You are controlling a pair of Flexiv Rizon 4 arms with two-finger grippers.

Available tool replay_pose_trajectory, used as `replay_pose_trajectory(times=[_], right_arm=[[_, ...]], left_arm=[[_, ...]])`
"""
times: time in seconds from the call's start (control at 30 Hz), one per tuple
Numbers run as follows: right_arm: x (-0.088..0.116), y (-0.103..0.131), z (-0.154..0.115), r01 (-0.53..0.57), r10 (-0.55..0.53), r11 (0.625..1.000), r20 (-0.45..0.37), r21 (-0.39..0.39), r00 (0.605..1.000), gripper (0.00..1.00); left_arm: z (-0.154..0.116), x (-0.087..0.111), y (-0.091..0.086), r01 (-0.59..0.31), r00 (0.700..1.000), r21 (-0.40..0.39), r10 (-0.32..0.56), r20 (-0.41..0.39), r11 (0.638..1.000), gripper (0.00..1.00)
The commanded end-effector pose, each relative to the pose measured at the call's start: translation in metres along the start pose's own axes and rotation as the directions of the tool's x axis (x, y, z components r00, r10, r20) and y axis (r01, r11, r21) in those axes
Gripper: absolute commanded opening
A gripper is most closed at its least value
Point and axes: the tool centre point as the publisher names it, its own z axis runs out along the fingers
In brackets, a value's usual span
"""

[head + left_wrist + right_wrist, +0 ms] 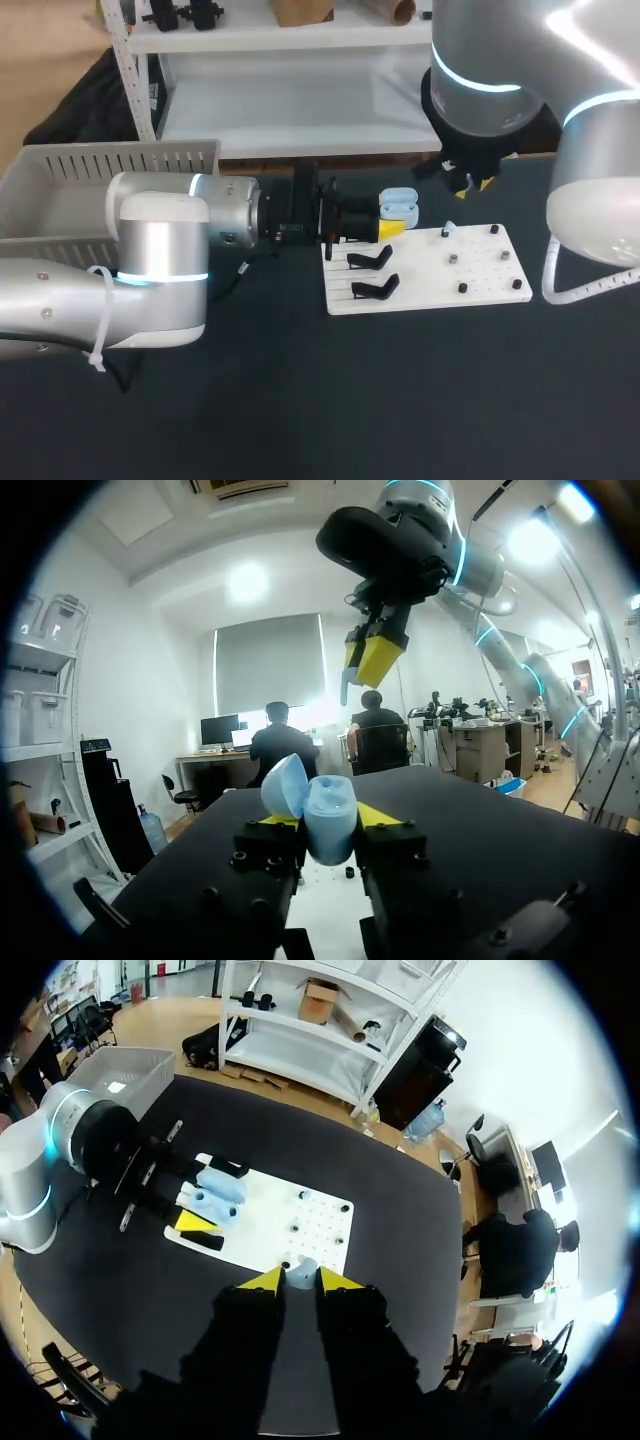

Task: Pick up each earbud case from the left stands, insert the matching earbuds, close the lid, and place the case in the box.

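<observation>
My left gripper (pixel 392 220) hangs just over the white board's (pixel 480 298) left end, shut on a light blue earbud case (pixel 398 205) whose lid stands open. In the left wrist view the case (pixel 328 820) sits upright between the yellow tips. High above the board's far edge, my right gripper (pixel 474 183) is shut on a small light blue earbud (pixel 300 1272), which also shows hanging from its tips (pixel 344 685). What looks like another earbud (pixel 448 228) sits on the board. Two black stands (pixel 372 275) lie below the case.
Several small black pegs (pixel 462 287) stick up from the board's right half. A grey slatted box (pixel 120 155) stands at the table's far left, behind my left arm. The dark tabletop (pixel 400 400) stretches in front of the board.
</observation>
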Motion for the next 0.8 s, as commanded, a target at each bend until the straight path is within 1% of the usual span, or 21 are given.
replay_pose_trajectory(times=[0.03, 0.07, 0.1, 0.17, 0.23, 0.3, 0.33, 0.37, 0.4, 0.43, 0.47, 0.53, 0.57, 0.6, 0.67, 0.7, 0.77, 0.8], right_arm=[[0.003, -0.001, 0.0, -0.002, 0.002, 1.0, 0.007, 0.001, 1.0, 0.0], [0.003, -0.001, 0.0, -0.002, 0.002, 1.0, 0.007, 0.001, 1.0, 0.0], [0.004, 0.006, -0.002, -0.019, 0.019, 1.0, -0.02, 0.002, 1.0, 0.0], [0.0, 0.014, -0.006, -0.061, 0.06, 0.998, 0.015, 0.035, 0.998, 0.0], [-0.005, 0.02, -0.01, -0.153, 0.153, 0.987, 0.002, 0.054, 0.988, 0.0], [-0.011, 0.024, -0.012, -0.243, 0.243, 0.966, 0.014, 0.092, 0.97, 0.0], [-0.015, 0.027, -0.011, -0.272, 0.27, 0.954, 0.04, 0.125, 0.962, 0.0], [-0.019, 0.03, -0.012, -0.341, 0.338, 0.933, 0.047, 0.115, 0.94, 0.0], [-0.023, 0.034, -0.012, -0.389, 0.388, 0.914, 0.032, 0.114, 0.921, 0.0], [-0.024, 0.038, -0.009, -0.424, 0.428, 0.895, 0.007, 0.139, 0.904, 0.0], [-0.026, 0.042, -0.007, -0.464, 0.472, 0.874, -0.019, 0.146, 0.882, 0.0], [-0.029, 0.046, -0.001, -0.555, 0.572, 0.815, -0.085, 0.167, 0.815, 0.0], [-0.029, 0.048, 0.003, -0.579, 0.603, 0.794, -0.115, 0.183, 0.79, 0.0], [-0.029, 0.05, 0.006, -0.583, 0.612, 0.787, -0.13, 0.203, 0.78, 0.0], [-0.027, 0.054, 0.012, -0.603, 0.636, 0.77, -0.181, 0.208, 0.75, 0.0], [-0.025, 0.056, 0.014, -0.602, 0.638, 0.769, -0.2, 0.217, 0.744, 0.0], [-0.022, 0.059, 0.018, -0.606, 0.639, 0.769, -0.241, 0.204, 0.73, 0.0], [-0.021, 0.059, 0.018, -0.607, 0.64, 0.769, -0.248, 0.201, 0.727, 0.0]], left_arm=[[0.0, 0.001, 0.0, -0.002, 1.0, 0.0, 0.002, 0.003, 1.0, 0.0], [0.0, 0.001, 0.0, -0.002, 1.0, 0.0, 0.002, 0.003, 1.0, 0.0], [0.0, 0.001, 0.0, -0.002, 1.0, 0.0, 0.002, 0.003, 1.0, 0.0], [0.0, 0.001, 0.0, -0.002, 1.0, 0.0, 0.002, 0.003, 1.0, 0.0], [0.0, 0.001, 0.0, -0.002, 1.0, 0.0, 0.002, 0.003, 1.0, 0.0], [0.0, 0.001, 0.0, -0.002, 1.0, 0.0, 0.002, 0.003, 1.0, 0.0], [0.0, 0.001, 0.0, -0.002, 1.0, 0.0, 0.002, 0.003, 1.0, 0.0], [0.0, 0.001, 0.0, -0.002, 1.0, 0.0, 0.002, 0.003, 1.0, 0.0], [0.0, 0.001, 0.0, -0.002, 1.0, 0.0, 0.002, 0.003, 1.0, 0.0], [0.0, 0.001, 0.0, -0.002, 1.0, 0.0, 0.002, 0.003, 1.0, 0.0], [0.0, 0.001, 0.0, -0.002, 1.0, 0.0, 0.002, 0.003, 1.0, 0.0], [0.0, 0.001, 0.0, -0.002, 1.0, 0.0, 0.002, 0.003, 1.0, 0.0], [0.0, 0.001, 0.0, -0.002, 1.0, 0.0, 0.002, 0.003, 1.0, 0.0], [0.0, 0.001, 0.0, -0.002, 1.0, 0.0, 0.002, 0.003, 1.0, 0.0], [0.0, 0.001, 0.0, -0.002, 1.0, 0.0, 0.002, 0.003, 1.0, 0.0], [0.0, 0.001, 0.0, -0.002, 1.0, 0.0, 0.002, 0.003, 1.0, 0.0], [0.0, 0.001, 0.0, -0.002, 1.0, 0.0, 0.002, 0.003, 1.0, 0.0], [0.0, 0.001, 0.0, -0.002, 1.0, 0.0, 0.002, 0.003, 1.0, 0.0]])
